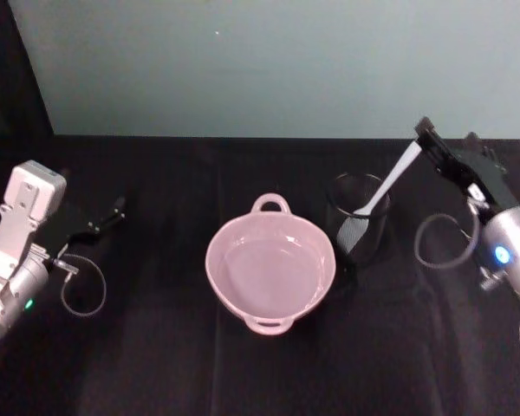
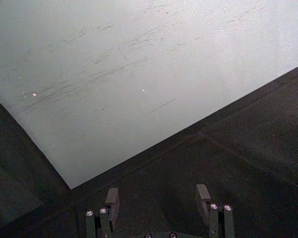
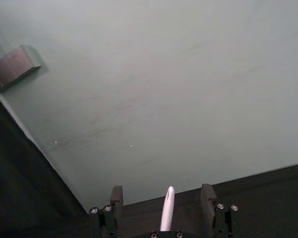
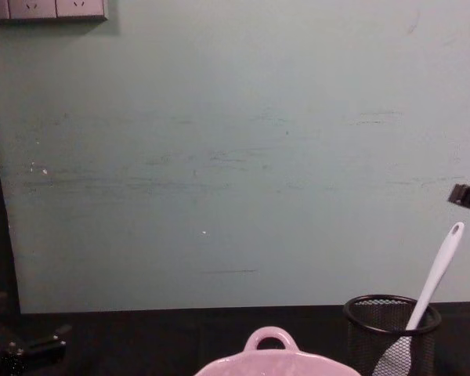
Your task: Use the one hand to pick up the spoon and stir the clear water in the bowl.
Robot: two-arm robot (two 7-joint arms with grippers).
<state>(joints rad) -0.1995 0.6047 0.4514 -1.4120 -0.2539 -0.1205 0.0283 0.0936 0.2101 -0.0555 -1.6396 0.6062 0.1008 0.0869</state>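
A black tabletop (image 1: 156, 364) meets a pale green wall. The left tool (image 2: 159, 208) rests open at the left edge. The pink bowl (image 1: 270, 274) sits centre, beside a mesh cup (image 1: 357, 224) holding the spoon (image 1: 388, 187), its handle near the right tool's (image 3: 163, 199) open jaws.

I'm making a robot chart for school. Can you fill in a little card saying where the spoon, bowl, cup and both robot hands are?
spoon: white spoon stands leaning in the cup, handle end near the right gripper's fingers
cup: black mesh cup, right of the bowl
bowl: pink bowl, middle of the black table
right gripper: right gripper open near the spoon handle
left gripper: left gripper open, at the table's left
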